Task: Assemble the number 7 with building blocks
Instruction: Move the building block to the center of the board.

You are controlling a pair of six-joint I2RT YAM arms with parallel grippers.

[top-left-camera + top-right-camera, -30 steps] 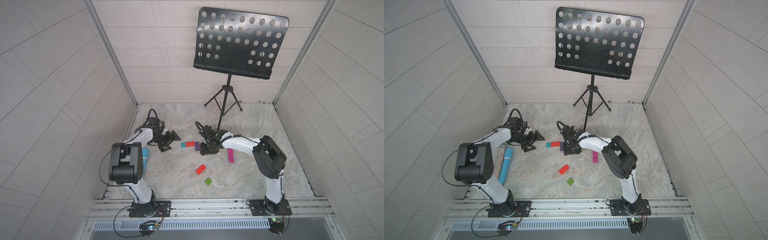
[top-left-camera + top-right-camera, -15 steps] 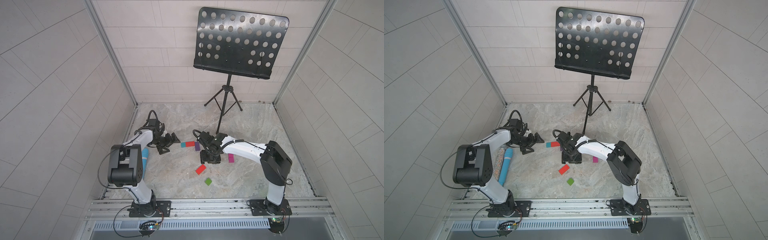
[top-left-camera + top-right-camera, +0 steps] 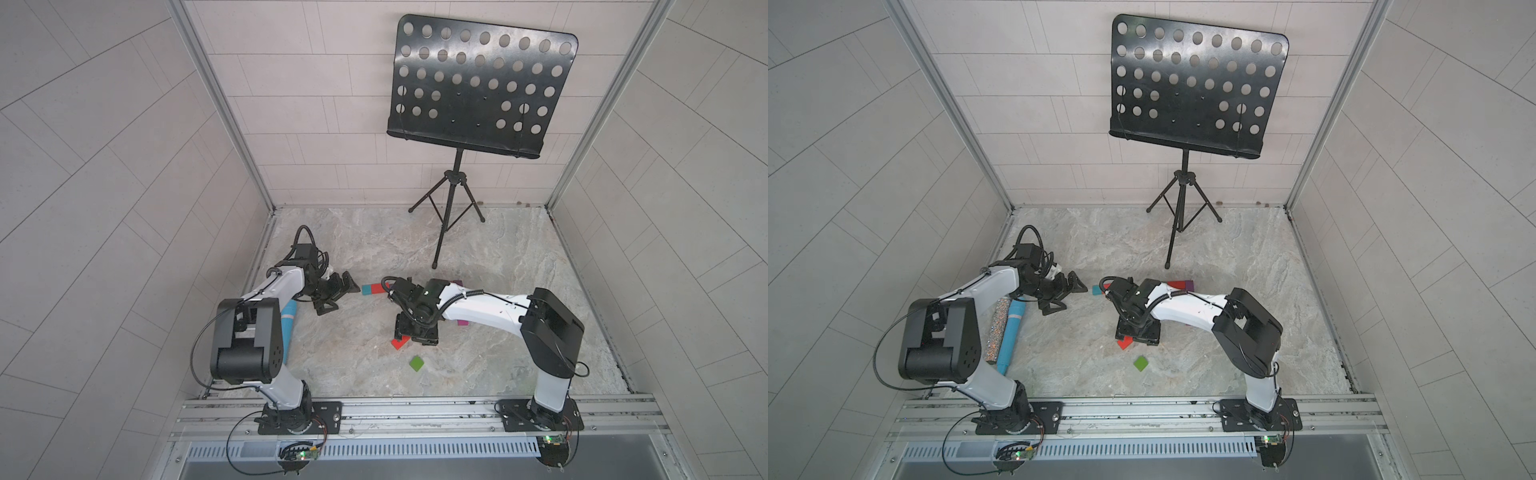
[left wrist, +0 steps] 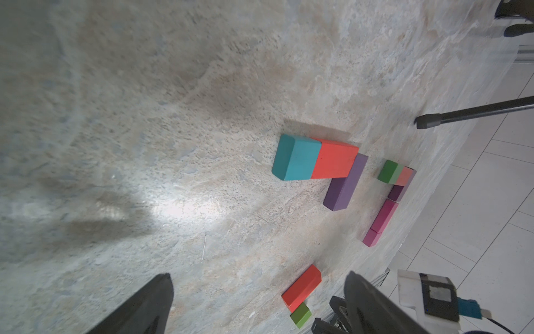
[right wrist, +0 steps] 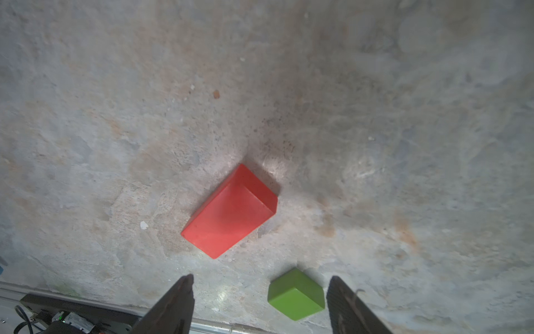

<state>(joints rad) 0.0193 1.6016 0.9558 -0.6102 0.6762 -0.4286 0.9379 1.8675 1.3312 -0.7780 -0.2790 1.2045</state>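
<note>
No text, label, brand or number was legible in any view, not even on the building blocks (image 4: 315,159).

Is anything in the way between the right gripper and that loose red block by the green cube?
Nothing visible. The right gripper is open above the red block, which lies uncovered. The green cube sits close beside the block, apart from it and not touching.
</note>
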